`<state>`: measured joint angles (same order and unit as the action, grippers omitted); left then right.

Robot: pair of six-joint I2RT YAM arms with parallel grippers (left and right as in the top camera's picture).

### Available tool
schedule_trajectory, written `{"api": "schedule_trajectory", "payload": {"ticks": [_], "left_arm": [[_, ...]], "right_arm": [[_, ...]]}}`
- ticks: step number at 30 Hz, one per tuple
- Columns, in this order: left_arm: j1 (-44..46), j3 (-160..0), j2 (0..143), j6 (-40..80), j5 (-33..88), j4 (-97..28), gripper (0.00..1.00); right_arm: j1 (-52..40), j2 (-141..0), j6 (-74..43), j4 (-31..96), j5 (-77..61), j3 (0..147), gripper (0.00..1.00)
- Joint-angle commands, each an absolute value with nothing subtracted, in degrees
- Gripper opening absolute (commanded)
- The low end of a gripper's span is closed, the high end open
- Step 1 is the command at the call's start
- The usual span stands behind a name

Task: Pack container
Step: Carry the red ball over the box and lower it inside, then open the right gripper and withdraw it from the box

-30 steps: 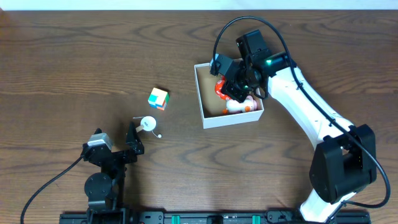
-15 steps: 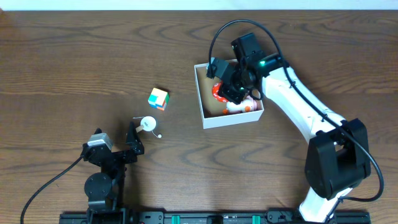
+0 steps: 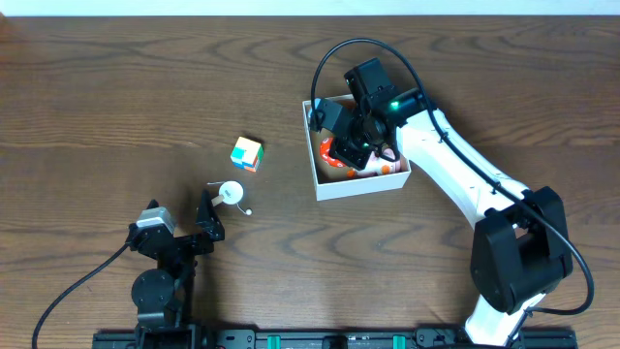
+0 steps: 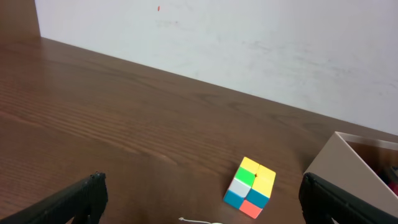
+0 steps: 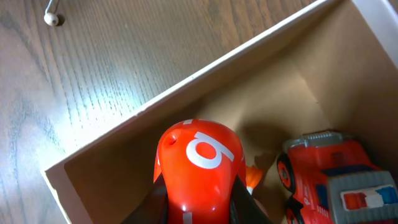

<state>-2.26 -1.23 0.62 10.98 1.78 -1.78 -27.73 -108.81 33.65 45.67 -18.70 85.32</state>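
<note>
Overhead, the container [image 3: 360, 186] is seen right of centre on the counter [image 3: 116, 97], the right hand [image 3: 339, 143] lowered into it. At the left wrist, the left hand [image 4: 202, 193] is spread wide; at the right wrist, a red toy [image 5: 196, 162] is pinched inside the container.

We see a dark brown, wood-grained tabletop [image 3: 116, 87] that runs up to a pale wall [image 4: 249, 37] at its far edge. Three things lie directly on it. Right of centre sits the container [image 3: 360, 184], a square, shallow box with thin white walls, flat on the wood and turned slightly against the tabletop's edges. Well to its left lies a small multicoloured cube [image 3: 247, 153], apart from everything else. Near the cube, toward the near edge, we find a small white round piece [image 3: 231, 192] and, just beside it, a tiny white bead [image 3: 249, 211]. A thin thread joins them.
</note>
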Motion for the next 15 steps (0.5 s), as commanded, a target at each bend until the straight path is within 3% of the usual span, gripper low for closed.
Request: {"api": "schedule_trajectory", "payload": {"ticks": [1,9,15], "left_arm": [[-2.57,-0.23,0.34,11.49,1.5,-3.88,0.98],[-2.55,-0.23,0.34,11.49,1.5,-3.88,0.98],[-2.57,-0.23,0.34,11.49,1.5,-3.88,0.98]], "right_arm": [[-28.38,-109.12,32.84,45.6,-20.01,84.27,0.01],[-30.5,-110.48,30.96,44.38,-19.99,83.77,0.02],[-32.36,-112.38,29.56,44.38,-19.99,83.77,0.18]]}}
